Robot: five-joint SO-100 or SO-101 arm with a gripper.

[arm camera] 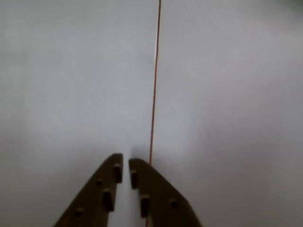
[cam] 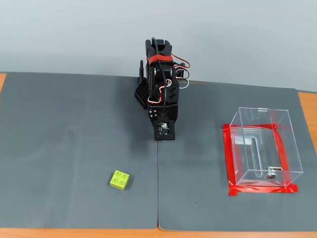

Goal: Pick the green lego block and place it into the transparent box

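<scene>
Nothing is held yet: in the wrist view the tool (arm camera: 126, 163) has its two dark fingers nearly together, only a thin gap between the tips and nothing in it, over bare grey mat (arm camera: 71, 85) with a thin red seam line (arm camera: 154, 94) running just beside it. In the fixed view the arm (cam: 161, 84) sits folded at the back of the bench, its tool end pointing down at the mat near its own base. The green lego block (cam: 120, 180) lies flat, studs up, on the front left of the mat, well apart from the arm. The transparent box (cam: 261, 148) stands on the right inside a red tape (cam: 230, 158) border. The likely trouble is a descent with the fingers this close, which would push or tip the small block instead of straddling it. The block also sits turned at an angle, so unaligned fingers could pinch its corners and let it slip. Later, a low carry could clip the box's thin wall.
</scene>
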